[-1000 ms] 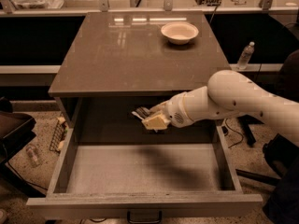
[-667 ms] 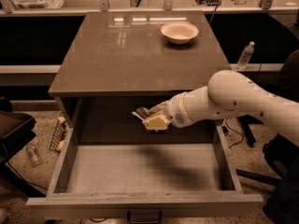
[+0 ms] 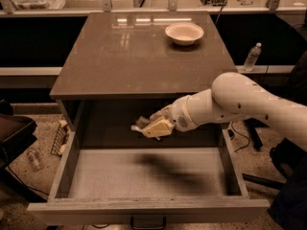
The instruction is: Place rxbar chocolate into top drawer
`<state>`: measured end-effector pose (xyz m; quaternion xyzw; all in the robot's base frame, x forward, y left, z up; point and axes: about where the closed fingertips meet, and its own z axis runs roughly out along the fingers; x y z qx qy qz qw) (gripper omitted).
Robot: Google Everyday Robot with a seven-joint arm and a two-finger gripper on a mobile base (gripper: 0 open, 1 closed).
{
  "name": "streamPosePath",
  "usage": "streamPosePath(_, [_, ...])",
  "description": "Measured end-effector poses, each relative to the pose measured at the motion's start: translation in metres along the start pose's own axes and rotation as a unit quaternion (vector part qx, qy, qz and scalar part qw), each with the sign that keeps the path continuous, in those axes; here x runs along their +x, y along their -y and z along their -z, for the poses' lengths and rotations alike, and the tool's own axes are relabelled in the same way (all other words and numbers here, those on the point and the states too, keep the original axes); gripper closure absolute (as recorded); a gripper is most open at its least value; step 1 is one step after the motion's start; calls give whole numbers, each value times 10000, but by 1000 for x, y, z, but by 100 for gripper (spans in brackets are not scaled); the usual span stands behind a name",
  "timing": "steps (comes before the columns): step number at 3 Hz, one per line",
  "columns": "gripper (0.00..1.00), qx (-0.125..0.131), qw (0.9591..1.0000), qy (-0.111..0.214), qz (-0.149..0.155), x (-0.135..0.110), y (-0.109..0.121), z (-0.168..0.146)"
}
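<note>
Little differs from a second ago: the white arm (image 3: pixel 249 102) reaches in from the right as before, and the gripper (image 3: pixel 147 127) has barely moved but is now opening. It hangs above the far part of the open top drawer (image 3: pixel 144 208), just under the front edge of the cabinet top (image 3: pixel 129 61). The pincer is letting go of the rxbar chocolate (image 3: pixel 139 124), whose dark wrapper with pale patches sticks out to the left of the fingertips, still in the air and clear of the drawer floor. A shadow (image 3: pixel 168 167) of the arm lies on the grey floor below.

The drawer is pulled fully toward the near side, with a dark handle (image 3: pixel 147 221) on its front. On the far right of the cabinet top sits a cream bowl (image 3: pixel 184 33), well apart from the gripper. A water bottle (image 3: pixel 252 56) stands on the right beyond the cabinet, and a second bottle (image 3: pixel 33 159) lies on the floor at left. Nothing lies between the bar and the drawer floor.
</note>
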<state>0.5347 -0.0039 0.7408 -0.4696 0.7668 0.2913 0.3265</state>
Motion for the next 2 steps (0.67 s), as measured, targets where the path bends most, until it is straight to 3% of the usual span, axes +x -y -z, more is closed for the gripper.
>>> streamPosePath(1, [0,-11,10000,-3,7,0,-1,-1])
streamPosePath(2, [0,-15,10000,-4,9,-1,-1,-1])
